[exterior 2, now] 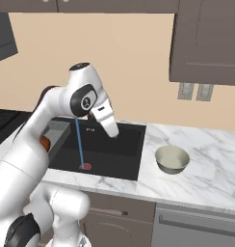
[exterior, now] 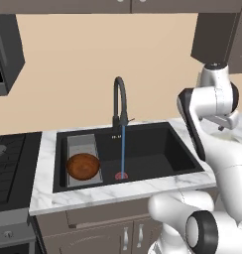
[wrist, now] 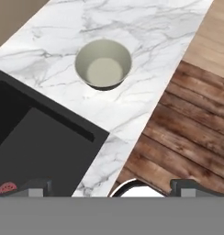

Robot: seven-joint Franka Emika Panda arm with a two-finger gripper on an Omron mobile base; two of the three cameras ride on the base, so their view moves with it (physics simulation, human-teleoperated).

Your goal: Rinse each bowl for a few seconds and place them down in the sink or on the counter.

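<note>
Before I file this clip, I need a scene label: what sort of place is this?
A kitchen, rendered rather than real. A black sink with a gooseneck faucet running water sits in a white marble counter over cabinets, a stovetop lies beside it, and bowls stand about: a reddish-brown bowl, a cream bowl.

The robot's big white arm (exterior 2: 23, 164) stands in front of the sink (exterior 2: 119, 144) in the right base view and hides its left part. Only a tiny orange-brown bit of the brown bowl (exterior 2: 44, 143) peeks out past the arm there. In the hand view, the sink (wrist: 36, 147) is cut off by the left edge, and the red drain (wrist: 7, 187) shows just a sliver. The stove (exterior: 9, 163) in the left base view runs off the left edge.
</note>
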